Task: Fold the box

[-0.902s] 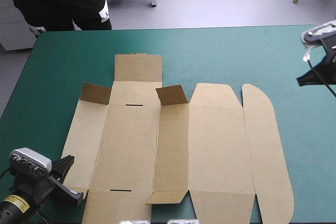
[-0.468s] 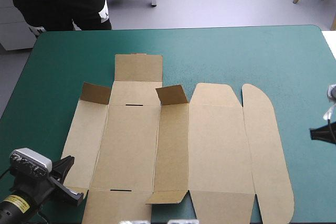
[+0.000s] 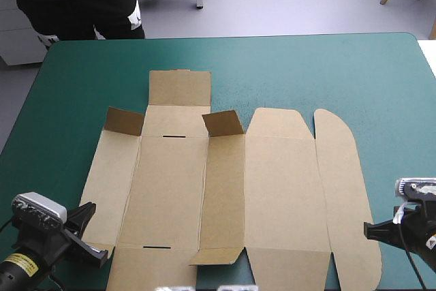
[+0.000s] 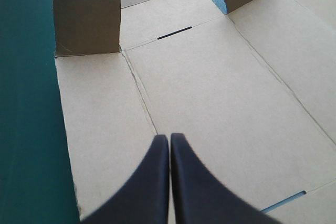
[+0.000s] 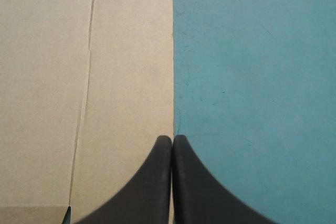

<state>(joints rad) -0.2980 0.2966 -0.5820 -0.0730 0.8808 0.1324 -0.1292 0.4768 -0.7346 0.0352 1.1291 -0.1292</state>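
Observation:
The brown box (image 3: 225,189) lies as a flat cut sheet on the teal-green table, with two small flaps (image 3: 222,123) raised near its far side. My left gripper (image 3: 94,236) is shut at the sheet's near left corner; in the left wrist view its fingers (image 4: 169,139) meet over the left panel (image 4: 100,124). At the near right, my right gripper (image 3: 369,230) is shut by the rounded right flap's edge. In the right wrist view its tip (image 5: 171,139) sits on the line between the board (image 5: 84,77) and the cover.
Bare teal-green cover (image 3: 306,73) stretches beyond the sheet to the far edge and along the right side (image 5: 252,77). A small flap (image 3: 215,255) at the sheet's near edge stands slightly lifted.
The right arm has swung from the far right of the table down to the near right, beside the sheet's right flap. The left arm and the box have not moved.

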